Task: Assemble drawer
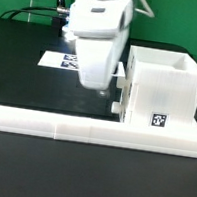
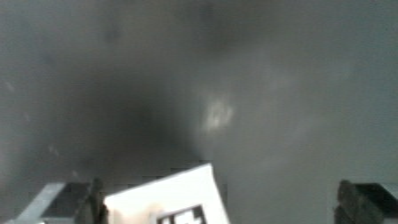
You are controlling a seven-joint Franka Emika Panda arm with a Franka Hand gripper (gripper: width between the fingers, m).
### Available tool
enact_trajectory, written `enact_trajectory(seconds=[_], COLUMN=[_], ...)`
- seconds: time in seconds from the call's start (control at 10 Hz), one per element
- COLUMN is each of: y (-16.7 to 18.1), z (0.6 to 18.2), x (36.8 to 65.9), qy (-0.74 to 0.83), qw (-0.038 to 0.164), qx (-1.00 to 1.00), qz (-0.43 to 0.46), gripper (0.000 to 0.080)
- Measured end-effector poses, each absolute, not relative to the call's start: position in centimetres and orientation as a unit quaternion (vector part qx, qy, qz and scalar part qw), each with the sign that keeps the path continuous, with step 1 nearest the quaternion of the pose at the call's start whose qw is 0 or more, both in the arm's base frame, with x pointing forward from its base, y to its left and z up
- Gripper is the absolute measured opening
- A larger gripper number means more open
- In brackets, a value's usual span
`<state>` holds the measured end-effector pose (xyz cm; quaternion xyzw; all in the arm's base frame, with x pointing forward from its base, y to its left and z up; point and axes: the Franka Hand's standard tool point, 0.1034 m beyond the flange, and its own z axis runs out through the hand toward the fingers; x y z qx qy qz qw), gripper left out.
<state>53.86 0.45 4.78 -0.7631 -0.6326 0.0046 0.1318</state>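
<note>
Gripper (image 1: pixel 114 101) low beside the drawer housing (image 1: pixel 160 90) on the black table (image 1: pixel 21 61).

We see the white housing standing upright against the long white border wall (image 1: pixel 82 131), its tag facing us, at the exterior view's right. In the wrist view both fingers (image 2: pixel 370 203) sit far apart, so the jaws are wide and hold nothing; a white tagged corner (image 2: pixel 175 198) shows between them. The marker board (image 1: pixel 61 59) lies behind the arm.

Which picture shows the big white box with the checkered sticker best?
The exterior view. There the drawer housing stands whole, its tag facing the camera. The wrist view shows only one white corner, which may be it, between the hand's dark fingers.
</note>
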Motion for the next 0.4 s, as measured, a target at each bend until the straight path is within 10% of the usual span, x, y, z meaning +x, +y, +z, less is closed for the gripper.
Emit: enact_trajectory(seconds=[0.2, 0.4], y=[-3.4, -4.8], z=[6.3, 8.1], x=[53.4, 53.4], qy=[-0.641, -0.626], qw=[0.142, 0.110], qx=[-0.754, -0.772], qz=[0.012, 0.003], gripper=[0.0648, 0.0648])
